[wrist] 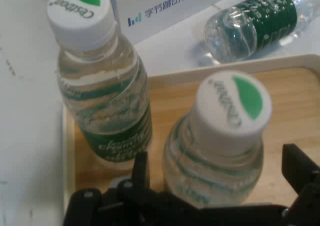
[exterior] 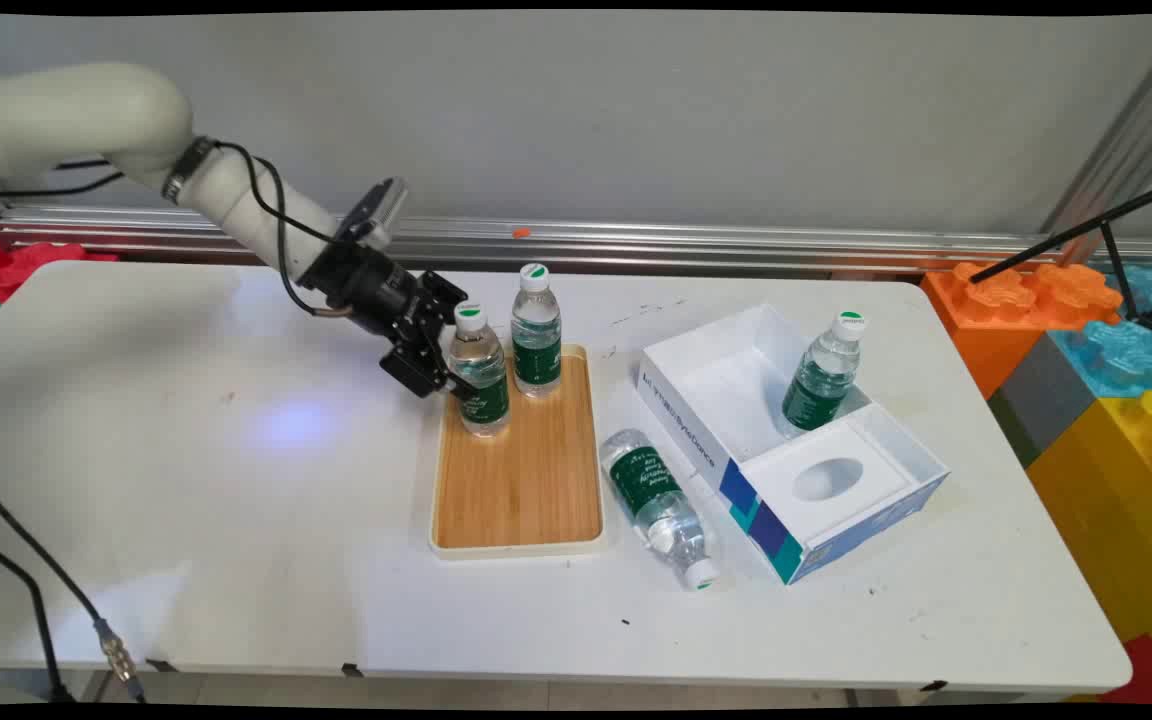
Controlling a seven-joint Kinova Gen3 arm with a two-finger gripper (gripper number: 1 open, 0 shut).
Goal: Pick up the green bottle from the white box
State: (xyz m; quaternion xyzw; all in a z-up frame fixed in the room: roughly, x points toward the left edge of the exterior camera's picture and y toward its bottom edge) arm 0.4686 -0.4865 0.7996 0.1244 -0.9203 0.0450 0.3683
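Nearest me, low and right of centre, a fallen bottle (exterior: 658, 500) lies on the counter (exterior: 236, 500), its long axis running diagonally, cap toward lower right. Left of it sits the wooden tray (exterior: 521, 480). At centre frame my claw (exterior: 456, 375) is released, fingers (wrist: 142, 168) straddling an upright bottle (exterior: 479, 375) on the tray. Behind it stands a second bottle (exterior: 536, 335).

Obstacles: two upright bottles, nearer bottle (exterior: 479, 372) and rear bottle (exterior: 536, 332), close together on the tray's (exterior: 521, 490) far end. Lying bottle (exterior: 660, 503) fills the gap between tray and white box (exterior: 796, 450). Free: tray's near half; surface (exterior: 186, 480) left of tray.
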